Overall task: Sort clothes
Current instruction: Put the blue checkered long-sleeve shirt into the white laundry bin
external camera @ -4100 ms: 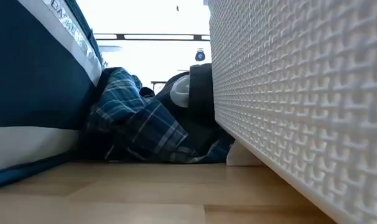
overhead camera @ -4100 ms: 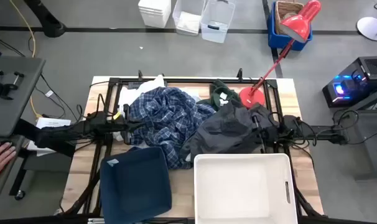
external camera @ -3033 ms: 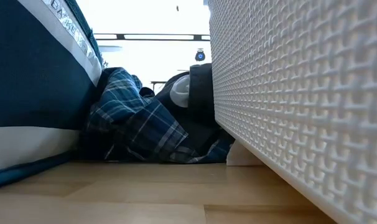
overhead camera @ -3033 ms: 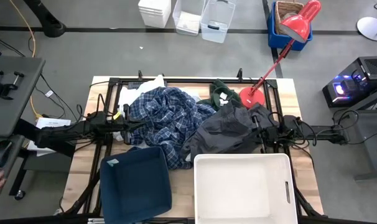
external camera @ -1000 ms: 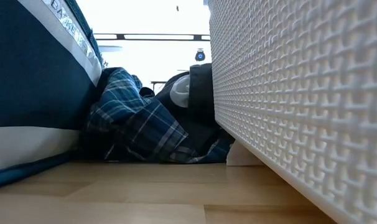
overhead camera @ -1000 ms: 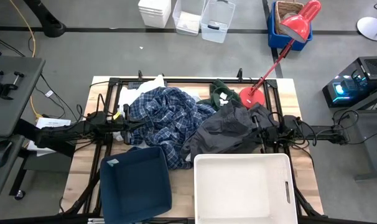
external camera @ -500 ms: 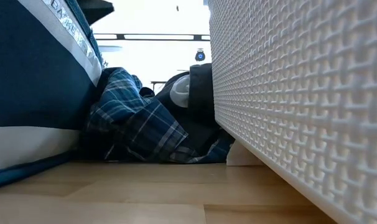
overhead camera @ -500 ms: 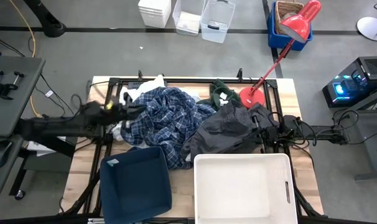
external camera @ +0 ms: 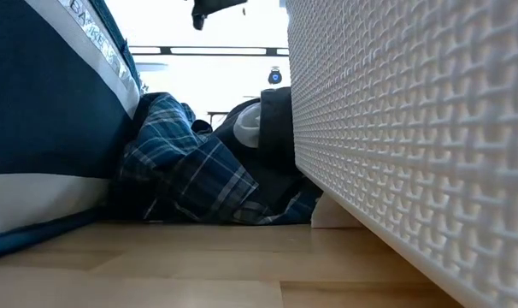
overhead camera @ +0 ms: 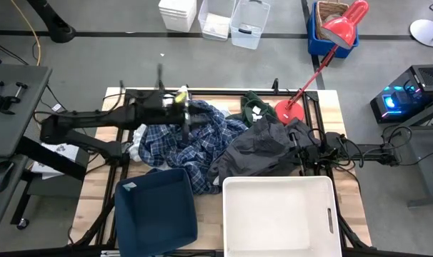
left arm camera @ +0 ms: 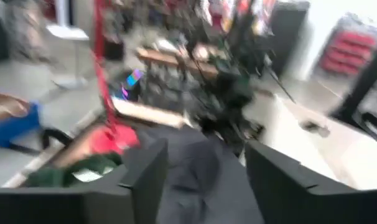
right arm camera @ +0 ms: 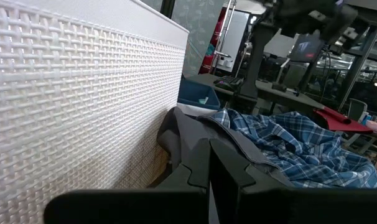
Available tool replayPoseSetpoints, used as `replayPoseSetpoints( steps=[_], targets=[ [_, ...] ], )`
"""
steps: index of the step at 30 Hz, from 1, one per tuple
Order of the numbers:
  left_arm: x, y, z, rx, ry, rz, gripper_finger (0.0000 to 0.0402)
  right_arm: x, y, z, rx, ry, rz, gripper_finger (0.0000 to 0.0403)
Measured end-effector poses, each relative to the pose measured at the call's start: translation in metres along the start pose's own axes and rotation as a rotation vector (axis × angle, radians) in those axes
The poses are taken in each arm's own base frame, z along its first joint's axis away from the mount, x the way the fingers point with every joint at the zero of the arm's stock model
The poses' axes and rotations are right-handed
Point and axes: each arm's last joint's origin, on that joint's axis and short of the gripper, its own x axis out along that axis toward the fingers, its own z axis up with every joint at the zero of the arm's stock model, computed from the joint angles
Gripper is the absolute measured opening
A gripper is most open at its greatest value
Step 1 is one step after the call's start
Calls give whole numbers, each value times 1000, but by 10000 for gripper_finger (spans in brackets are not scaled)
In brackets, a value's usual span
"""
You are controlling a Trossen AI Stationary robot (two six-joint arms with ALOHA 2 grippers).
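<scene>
— Where are the clothes?
— Heaped mid-bench: the plaid shirt [overhead camera: 191, 139] beside the grey jacket [overhead camera: 256, 150]; the green hoodie [overhead camera: 251, 107] behind them.
— And the end effectors?
— The left end effector [overhead camera: 186, 118] hangs over the shirt, fingers [left arm camera: 145, 177] spread; the right end effector [overhead camera: 296, 151] rests at the jacket's edge, fingers [right arm camera: 198, 168] pressed together.

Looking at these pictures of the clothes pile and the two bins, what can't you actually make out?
- Left wrist view: smeared by motion; only the green hoodie and dark jacket show as rough shapes.
- Low view: the navy bin and white bin block most of the pile; just part of the plaid shirt and dark jacket shows, with a bit of white.
- High view: white cloths lie largely under the shirt and the left gripper.
- High view: the right gripper is half hidden against the jacket.
</scene>
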Motion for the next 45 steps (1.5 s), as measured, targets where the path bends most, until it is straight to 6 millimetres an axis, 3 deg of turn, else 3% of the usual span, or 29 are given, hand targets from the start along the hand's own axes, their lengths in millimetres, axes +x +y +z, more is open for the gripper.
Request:
replayPoseSetpoints(
  steps=[6,8,11,16,23,27,30,34,37,39,40,45],
  targets=[
    [37,-9,-34,144,484,102,285,0,0,0,0,0,0,0],
    [43,1,-35,134,579,207,292,0,0,0,0,0,0,0],
    [47,27,-38,-18,740,333,295,0,0,0,0,0,0,0],
    [46,56,-69,-109,1110,462,296,0,0,0,0,0,0,0],
    [69,64,-112,-19,1255,491,296,0,0,0,0,0,0,0],
    [88,83,-147,0,1356,508,296,0,0,0,0,0,0,0],
    [99,93,-172,8,1440,407,293,0,0,0,0,0,0,0],
    [104,97,-188,59,1504,345,251,0,0,0,0,0,0,0],
    [103,91,-181,119,1516,312,155,0,0,0,0,0,0,0],
    [98,84,-165,149,1491,307,64,0,0,0,0,0,0,0],
    [94,79,-152,155,1460,302,36,0,0,0,0,0,0,0],
    [52,53,-41,241,1081,410,27,0,0,0,0,0,0,0]
  ],
)
